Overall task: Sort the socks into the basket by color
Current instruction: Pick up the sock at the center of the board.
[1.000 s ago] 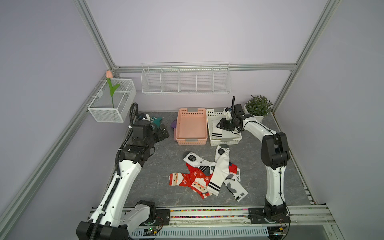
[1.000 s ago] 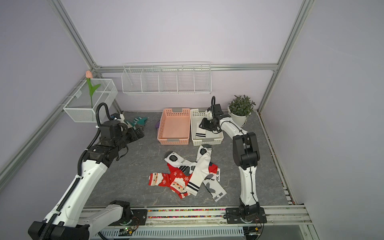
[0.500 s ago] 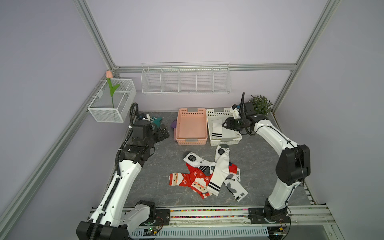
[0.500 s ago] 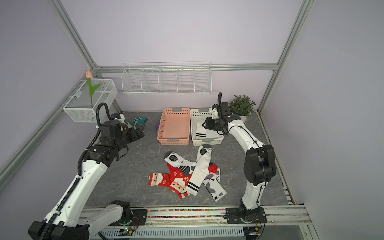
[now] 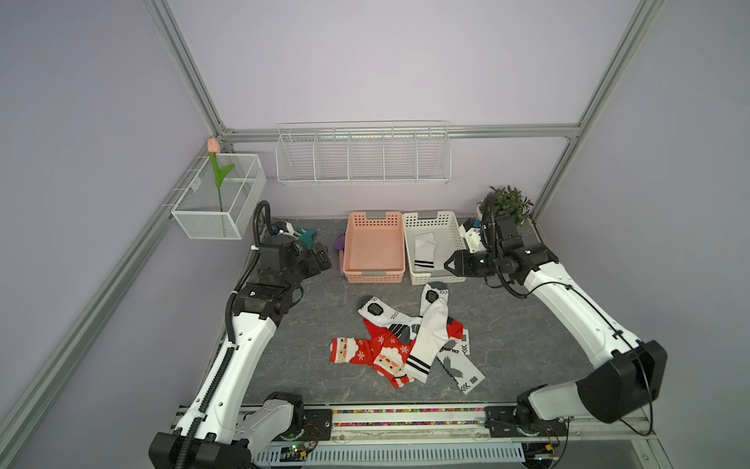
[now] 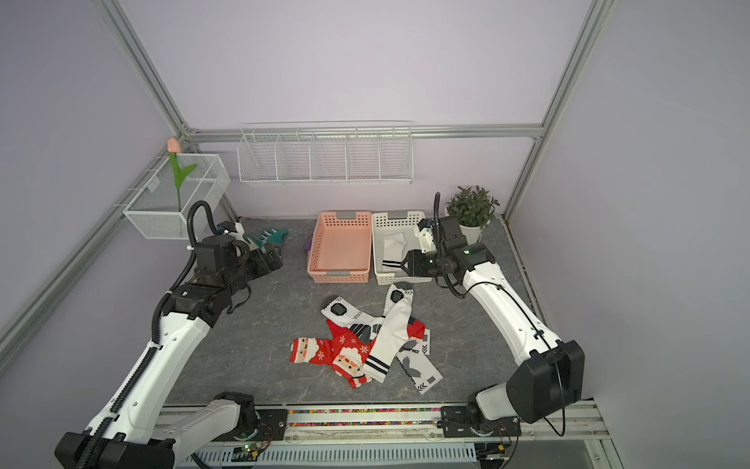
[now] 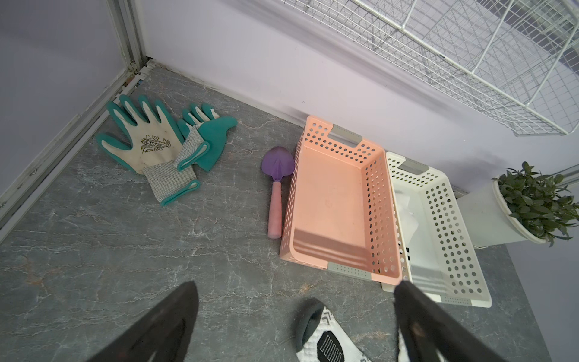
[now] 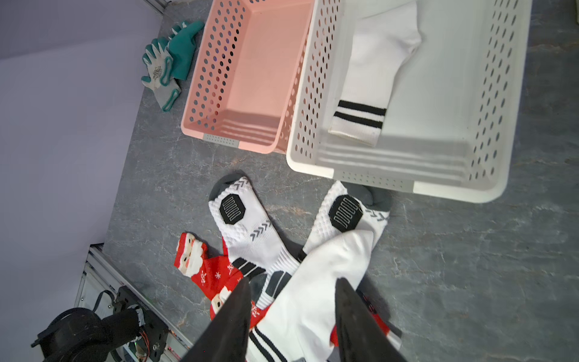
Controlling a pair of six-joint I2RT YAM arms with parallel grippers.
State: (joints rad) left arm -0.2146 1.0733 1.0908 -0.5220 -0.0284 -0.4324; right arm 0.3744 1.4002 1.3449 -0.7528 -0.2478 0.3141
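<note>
Several socks (image 5: 406, 345) lie piled mid-table in both top views. Red Santa socks (image 5: 357, 351) are partly under white ones; a white black-striped sock (image 5: 432, 337) lies on top. One white striped sock (image 8: 372, 72) lies in the white basket (image 5: 434, 219). The pink basket (image 5: 373, 277) beside it holds nothing. My right gripper (image 5: 448, 264) hangs open and empty by the white basket's front right corner, above the pile (image 8: 293, 280). At the left, short of the pink basket, my left gripper (image 5: 322, 260) is wide open and empty; a grey-toed sock (image 7: 326, 341) lies below it.
Teal-and-grey gloves (image 7: 150, 141) lie in the back left corner. A purple trowel (image 7: 277, 175) rests against the pink basket. A potted plant (image 5: 509, 203) stands behind my right arm. A wire shelf (image 5: 363, 158) and a mesh box with a tulip (image 5: 219, 199) hang on the walls.
My right gripper has drawn back from over the white basket to its front right corner, and that arm's elbow has swung out to the right. The left arm has not moved.
</note>
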